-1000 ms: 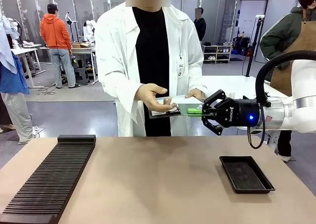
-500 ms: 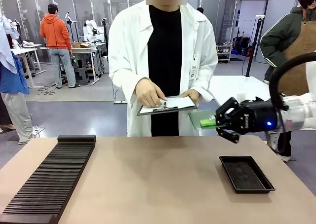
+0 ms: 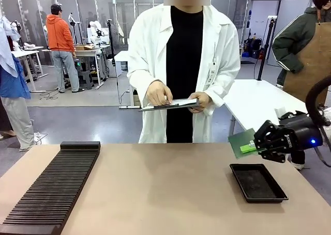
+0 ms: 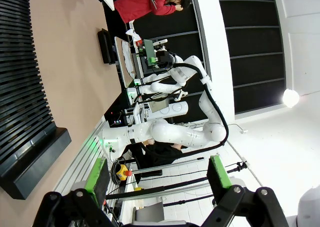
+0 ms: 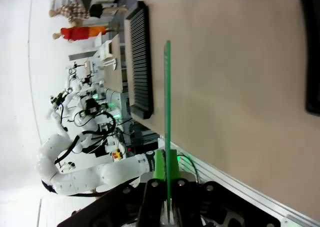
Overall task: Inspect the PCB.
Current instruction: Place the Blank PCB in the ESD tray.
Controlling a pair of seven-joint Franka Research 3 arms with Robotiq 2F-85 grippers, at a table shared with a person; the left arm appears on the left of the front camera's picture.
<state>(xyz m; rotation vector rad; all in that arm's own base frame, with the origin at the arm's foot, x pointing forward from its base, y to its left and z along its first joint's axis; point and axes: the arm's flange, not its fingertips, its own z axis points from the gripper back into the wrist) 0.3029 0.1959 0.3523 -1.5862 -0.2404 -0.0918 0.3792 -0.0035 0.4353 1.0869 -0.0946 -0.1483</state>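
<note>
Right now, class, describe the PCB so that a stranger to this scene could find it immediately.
Start at the brown table and find the shallow black tray near its right side. Just above the tray, the right gripper has its fingers shut on the PCB, a thin, green board held tilted in the air. Unlike the person's clipboard, it is green and robot-held.

The right tool (image 3: 257, 143) is covering one end of the thin flat green board (image 3: 241, 142). The long black ribbed rack (image 3: 51, 191) is running off the bottom edge. The white paper on the person's clipboard (image 3: 168, 105) is too small to read.
</note>
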